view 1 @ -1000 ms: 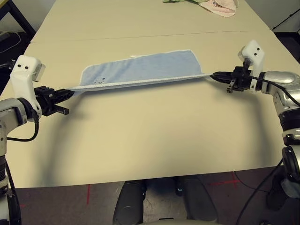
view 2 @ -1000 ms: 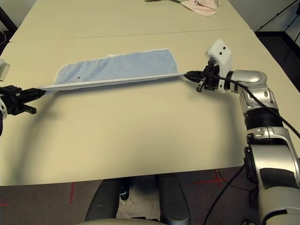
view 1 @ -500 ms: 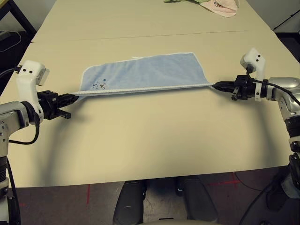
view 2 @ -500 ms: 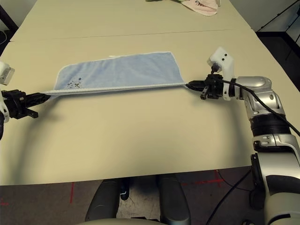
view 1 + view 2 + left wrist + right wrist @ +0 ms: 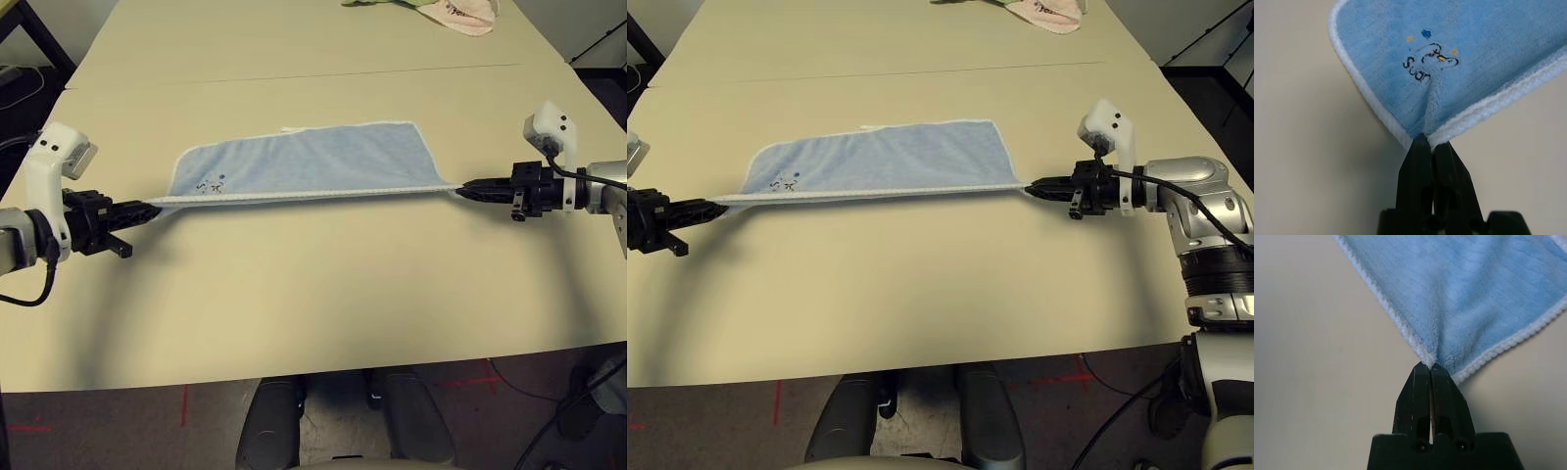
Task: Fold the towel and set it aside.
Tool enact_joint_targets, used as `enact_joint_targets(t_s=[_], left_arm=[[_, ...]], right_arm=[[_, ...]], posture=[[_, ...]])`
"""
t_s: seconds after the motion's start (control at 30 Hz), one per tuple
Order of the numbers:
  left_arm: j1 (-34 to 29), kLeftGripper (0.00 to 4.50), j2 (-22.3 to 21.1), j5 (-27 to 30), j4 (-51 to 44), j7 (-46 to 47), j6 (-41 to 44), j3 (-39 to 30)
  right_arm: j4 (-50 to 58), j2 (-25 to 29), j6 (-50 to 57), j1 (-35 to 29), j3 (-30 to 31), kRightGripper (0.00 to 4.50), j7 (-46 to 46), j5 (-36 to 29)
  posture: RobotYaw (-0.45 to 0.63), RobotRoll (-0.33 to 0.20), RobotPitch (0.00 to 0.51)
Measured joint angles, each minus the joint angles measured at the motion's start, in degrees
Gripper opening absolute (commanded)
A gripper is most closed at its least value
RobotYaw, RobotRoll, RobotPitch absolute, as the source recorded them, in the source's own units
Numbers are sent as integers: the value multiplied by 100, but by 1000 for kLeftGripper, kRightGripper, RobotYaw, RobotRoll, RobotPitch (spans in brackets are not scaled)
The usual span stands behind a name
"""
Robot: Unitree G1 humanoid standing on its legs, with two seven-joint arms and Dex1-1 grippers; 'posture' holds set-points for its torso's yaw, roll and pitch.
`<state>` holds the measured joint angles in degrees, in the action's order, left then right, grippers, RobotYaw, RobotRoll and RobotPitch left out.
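- The towel (image 5: 304, 162) is being held stretched across the middle of the table (image 5: 323, 284), its near edge pulled into a taut line running from nine o'clock to three o'clock while the far part is lying flat on the tabletop.
- One near corner is being pinched by the left gripper (image 5: 149, 209), clenched tight on the white edging, at the nine o'clock end.
- The opposite near corner is being gripped by the right gripper (image 5: 1036, 185), likewise clamped on the towel, at the three o'clock end.
- A small dark embroidered mark (image 5: 1429, 59) is being shown on the towel close to the left gripper's corner.
- A pink cloth (image 5: 460, 14) and a green cloth (image 5: 377, 3) are lying bunched at the table's far edge, toward one o'clock, well apart from the towel.
- A seam (image 5: 294, 76) is running across the tabletop between the towel and those cloths.
- Nothing is lying between the two grippers apart from the towel itself.
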<state>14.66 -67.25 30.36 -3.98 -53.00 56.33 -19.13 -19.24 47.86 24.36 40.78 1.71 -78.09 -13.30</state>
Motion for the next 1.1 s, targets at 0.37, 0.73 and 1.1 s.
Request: enact_joint_targets(t_s=[0.37, 0.73, 1.1], left_arm=[[-735, 31, -553, 43, -211, -977, -146, -49], [-519, 31, -572, -100, 18, -1071, -538, 58], [346, 31, -916, -214, 421, -1120, -881, 557]], right_arm=[[194, 387, 90, -56, 269, 0, -618, 4], [478, 952, 175, -223, 436, 0, -1424, -386], [-717, 345, -1131, 443, 684, 0, -719, 341]], posture=[[33, 0, 230], [20, 0, 230], [42, 0, 239]])
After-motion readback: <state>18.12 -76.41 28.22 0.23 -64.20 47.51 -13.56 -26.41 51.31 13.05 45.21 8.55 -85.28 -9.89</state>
